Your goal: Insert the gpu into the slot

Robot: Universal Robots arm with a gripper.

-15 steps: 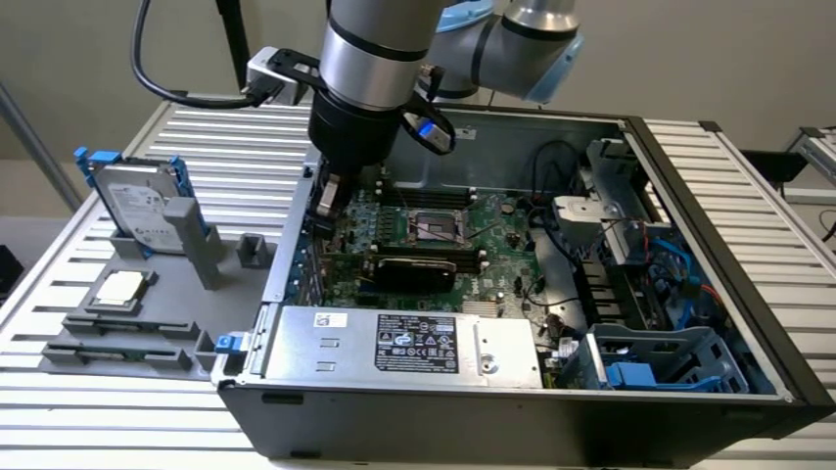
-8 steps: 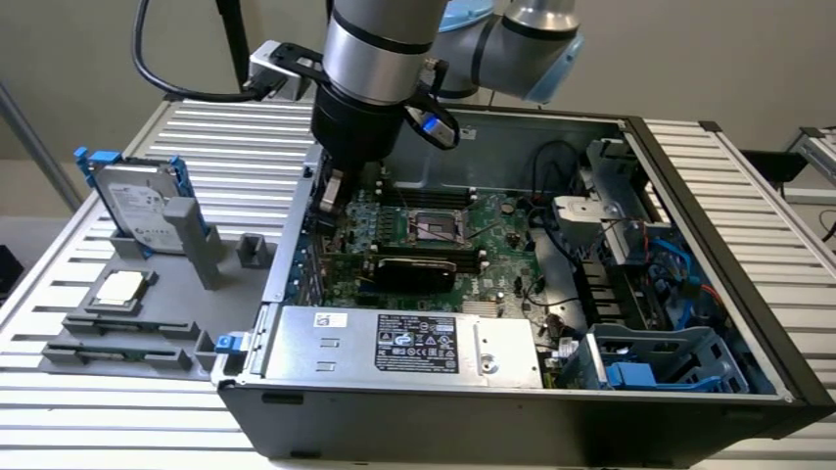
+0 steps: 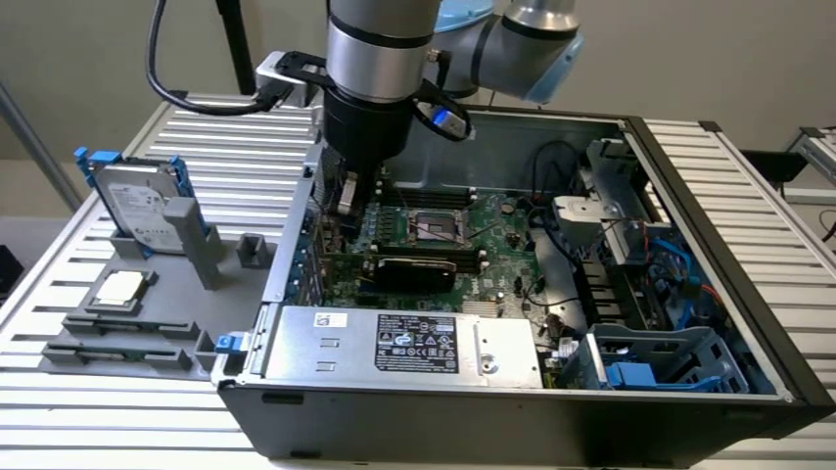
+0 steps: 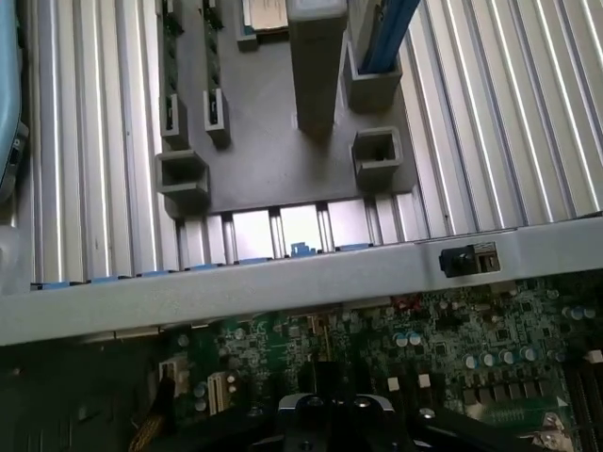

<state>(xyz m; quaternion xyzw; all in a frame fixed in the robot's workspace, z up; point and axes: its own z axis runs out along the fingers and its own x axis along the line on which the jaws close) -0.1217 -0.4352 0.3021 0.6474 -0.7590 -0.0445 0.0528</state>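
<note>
My gripper (image 3: 350,201) hangs inside the open computer case, low over the green motherboard (image 3: 503,220) near the case wall on the exterior view's left. The gpu (image 3: 407,270), a flat black card, sits across the board just in front of the square silver CPU socket (image 3: 433,228), to the exterior view's right of the gripper and apart from it. The bright-blue slot is hidden. In the wrist view the motherboard (image 4: 471,344) lies below the case's grey wall (image 4: 283,287).
A grey labelled power-supply box (image 3: 405,343) fills the case's front. A blue drive cage (image 3: 653,360) and cables stand at the exterior view's right. Outside the case, a grey fixture (image 4: 273,151) holds a hard drive (image 3: 137,204) and a CPU chip (image 3: 120,287).
</note>
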